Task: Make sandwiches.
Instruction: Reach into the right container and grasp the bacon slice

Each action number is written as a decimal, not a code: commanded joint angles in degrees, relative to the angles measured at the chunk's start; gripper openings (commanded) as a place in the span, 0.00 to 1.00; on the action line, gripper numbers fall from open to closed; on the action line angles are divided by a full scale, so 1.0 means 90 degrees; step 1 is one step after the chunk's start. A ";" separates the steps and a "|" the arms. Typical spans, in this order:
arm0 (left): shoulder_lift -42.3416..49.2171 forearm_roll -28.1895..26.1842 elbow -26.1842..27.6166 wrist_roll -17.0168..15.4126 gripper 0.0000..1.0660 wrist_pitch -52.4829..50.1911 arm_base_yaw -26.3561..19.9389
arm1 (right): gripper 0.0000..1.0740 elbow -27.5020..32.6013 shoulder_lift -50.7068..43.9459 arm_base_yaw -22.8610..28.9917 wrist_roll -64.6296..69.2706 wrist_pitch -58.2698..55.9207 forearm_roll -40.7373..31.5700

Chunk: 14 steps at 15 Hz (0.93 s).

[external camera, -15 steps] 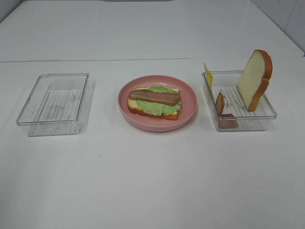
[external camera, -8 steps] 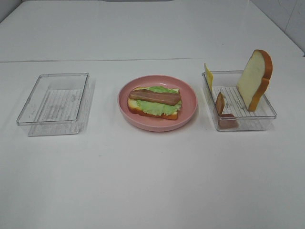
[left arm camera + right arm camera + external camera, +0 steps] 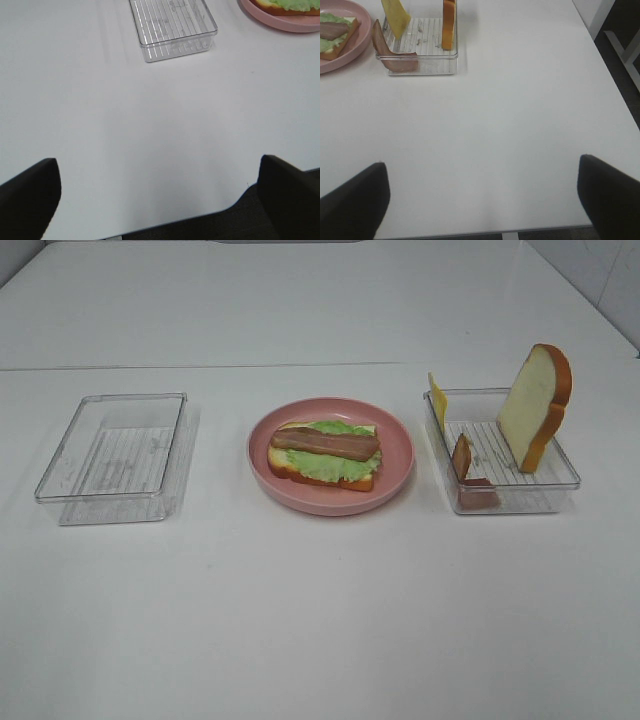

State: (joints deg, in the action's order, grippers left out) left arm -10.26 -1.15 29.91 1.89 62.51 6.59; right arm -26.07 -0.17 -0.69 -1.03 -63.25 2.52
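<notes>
Left end effector [image 3: 157,175] and right end effector [image 3: 482,175] are held wide, empty; ruffled lettuce [image 3: 330,468] is laid on crusted bread [image 3: 281,466].

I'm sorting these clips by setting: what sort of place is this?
Probably a lab test bench, not a kitchen: a plain white table, a toy sandwich on a pink plate, clear plastic trays.

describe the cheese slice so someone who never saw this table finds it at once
Find the pink plate in the middle of the table, then the clear tray on the right holding food. The cheese slice leans at that tray's far corner nearest the plate. It is thin and yellow, unlike the white bread slice and brown bacon beside it.
</notes>
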 commanded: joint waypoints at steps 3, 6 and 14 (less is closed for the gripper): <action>0.0210 -0.0064 -0.0019 0.0013 0.94 -0.0108 -0.0121 | 0.92 0.0025 -0.0178 -0.0032 -0.0025 0.0032 0.0019; 0.0891 -0.0038 -0.0019 0.0013 0.94 -0.0108 -0.0974 | 0.92 0.0025 -0.0178 -0.0032 -0.0025 0.0032 0.0019; 0.1299 -0.0006 -0.0019 0.0013 0.94 -0.0115 -0.1331 | 0.92 0.0025 -0.0159 -0.0032 -0.0025 0.0032 0.0019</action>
State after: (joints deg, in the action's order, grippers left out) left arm 0.29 -1.09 29.85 1.89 61.76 -5.21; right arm -26.07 -0.17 -0.69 -1.03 -63.25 2.46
